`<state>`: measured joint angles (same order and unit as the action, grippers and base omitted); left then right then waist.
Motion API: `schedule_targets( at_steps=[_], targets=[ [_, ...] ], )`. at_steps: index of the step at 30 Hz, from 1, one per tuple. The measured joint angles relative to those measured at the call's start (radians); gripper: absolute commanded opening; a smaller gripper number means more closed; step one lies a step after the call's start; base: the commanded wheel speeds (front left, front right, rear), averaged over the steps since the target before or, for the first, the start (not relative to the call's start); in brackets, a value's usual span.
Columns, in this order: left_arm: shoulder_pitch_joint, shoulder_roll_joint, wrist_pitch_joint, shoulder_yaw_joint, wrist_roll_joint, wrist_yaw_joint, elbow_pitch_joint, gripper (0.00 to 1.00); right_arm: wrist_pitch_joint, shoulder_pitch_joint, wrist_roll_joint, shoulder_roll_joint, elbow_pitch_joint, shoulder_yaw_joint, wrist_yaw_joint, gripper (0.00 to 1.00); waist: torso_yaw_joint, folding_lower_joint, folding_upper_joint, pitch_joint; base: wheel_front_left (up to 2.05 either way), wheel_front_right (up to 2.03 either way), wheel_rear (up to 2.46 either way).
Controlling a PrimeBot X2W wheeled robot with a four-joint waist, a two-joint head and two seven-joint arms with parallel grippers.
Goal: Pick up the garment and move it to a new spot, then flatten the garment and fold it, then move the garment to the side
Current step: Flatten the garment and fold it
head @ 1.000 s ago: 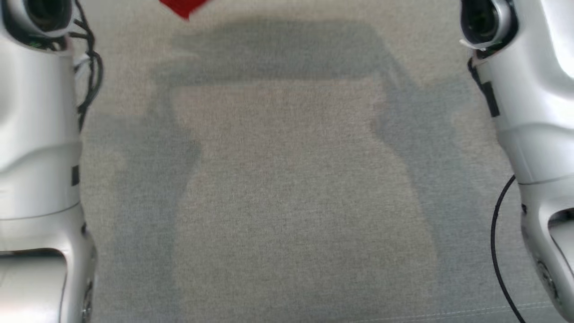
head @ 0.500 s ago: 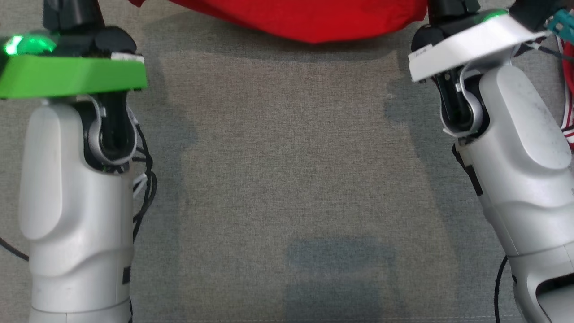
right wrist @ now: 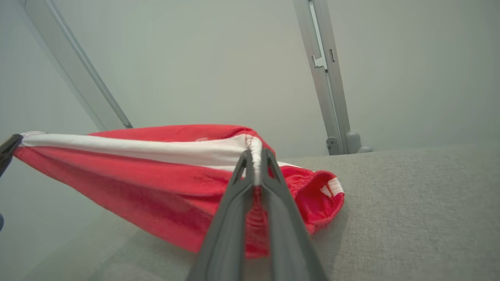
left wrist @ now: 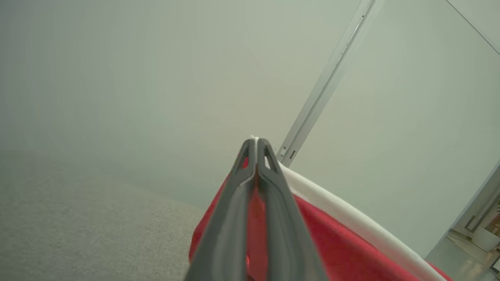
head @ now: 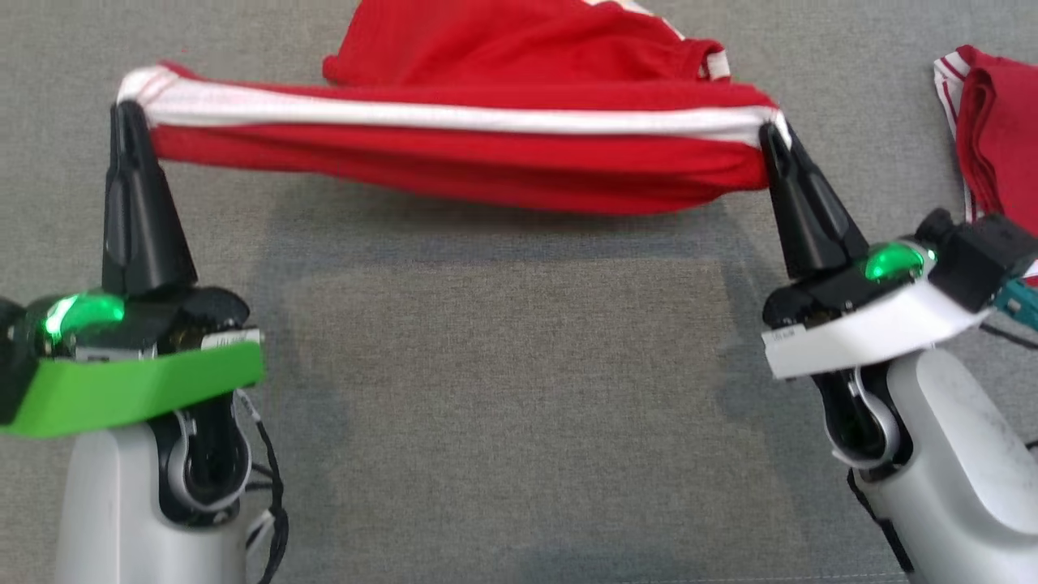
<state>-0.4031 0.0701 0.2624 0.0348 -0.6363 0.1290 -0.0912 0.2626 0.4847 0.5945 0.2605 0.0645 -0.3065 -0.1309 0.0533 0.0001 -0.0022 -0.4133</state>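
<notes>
Garment point(head: 454, 154) lifted and stretched between 2 arms; flattening and folding pending.
The left jaws and right jaws are each pressed together, pinching opposite ends of the garment's white-banded edge; it hangs taut above the grey table point(head: 519, 365), its trailing part apparently touching it. Judged status: pick-up done; placement, flattening, folding and the move aside remain.

head overhead; wrists close beside shared garment point(head: 454, 162)
</notes>
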Motion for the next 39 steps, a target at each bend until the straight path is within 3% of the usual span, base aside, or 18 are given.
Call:
schedule_targets(
  at_steps=[13,20,28,32,39],
  targets=[
    [0.444,-0.020,-0.001,-0.044,-0.058,0.003,-0.247,0.00,0.000,-0.471,-0.009,-0.027,-0.220,0.075,-0.001,0.00,-0.007,-0.0001,0.0000,0.180,0.00,0.00,0.00],
    [0.542,-0.020,-0.001,0.004,-0.038,0.003,-0.305,0.00,0.000,-0.572,0.021,-0.011,-0.259,0.071,-0.001,0.00,-0.034,-0.0002,0.0000,0.238,0.00,0.00,0.00],
    [0.438,-0.021,0.000,0.038,0.006,0.002,-0.172,0.00,0.000,-0.498,0.027,-0.009,-0.142,0.020,-0.001,0.00,-0.058,-0.0002,0.0000,0.219,0.00,0.00,0.00],
    [0.318,-0.017,0.000,0.044,0.027,0.003,-0.060,0.00,0.000,-0.431,0.011,-0.042,-0.066,0.025,-0.001,0.00,-0.061,-0.0002,0.0000,0.196,0.00,0.00,0.00],
    [0.060,0.039,0.001,0.065,0.056,0.003,0.222,0.00,0.000,-0.290,-0.066,-0.129,0.063,0.040,-0.001,0.00,-0.076,-0.0001,0.0000,0.127,0.00,0.00,0.00]
  ],
)
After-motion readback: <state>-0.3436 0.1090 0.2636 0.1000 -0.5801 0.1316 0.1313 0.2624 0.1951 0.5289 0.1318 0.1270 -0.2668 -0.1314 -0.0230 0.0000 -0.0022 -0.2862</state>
